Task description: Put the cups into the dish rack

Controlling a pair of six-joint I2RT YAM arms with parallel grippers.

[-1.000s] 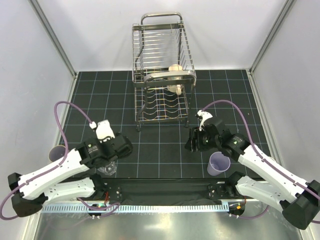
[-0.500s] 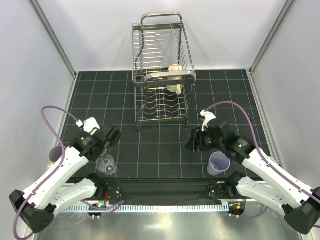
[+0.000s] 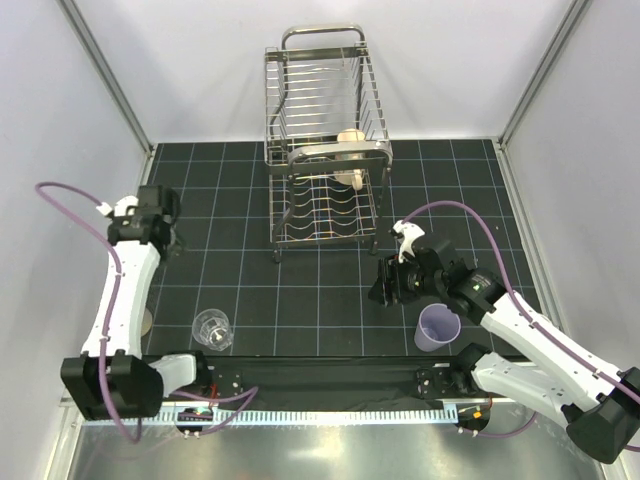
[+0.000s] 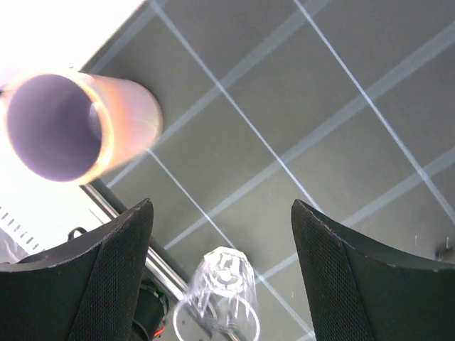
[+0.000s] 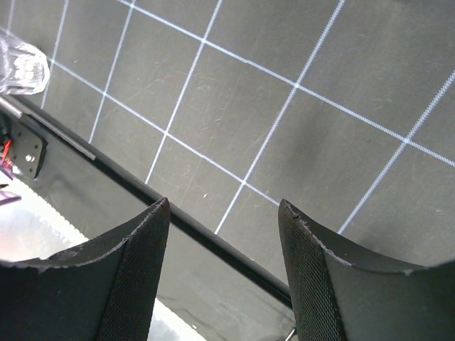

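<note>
Left claw [image 4: 220, 207] and right claw [image 5: 222, 207] both gape empty; one mug [image 3: 349, 140] sits in my rack [image 3: 315, 153], while glass [image 3: 213, 328], purple tumbler [image 3: 438, 327] and another cup [image 4: 71, 124] wait outside it

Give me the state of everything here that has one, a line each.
dish rack: upright, one mug inside.
beige mug: loaded in the rack's lower tier.
clear glass: upright on the mat, not loaded.
lavender tumbler: upright on the mat, not loaded.
pinkish cup: upright, not loaded.
left gripper: open, empty.
right gripper: open, empty.
</note>
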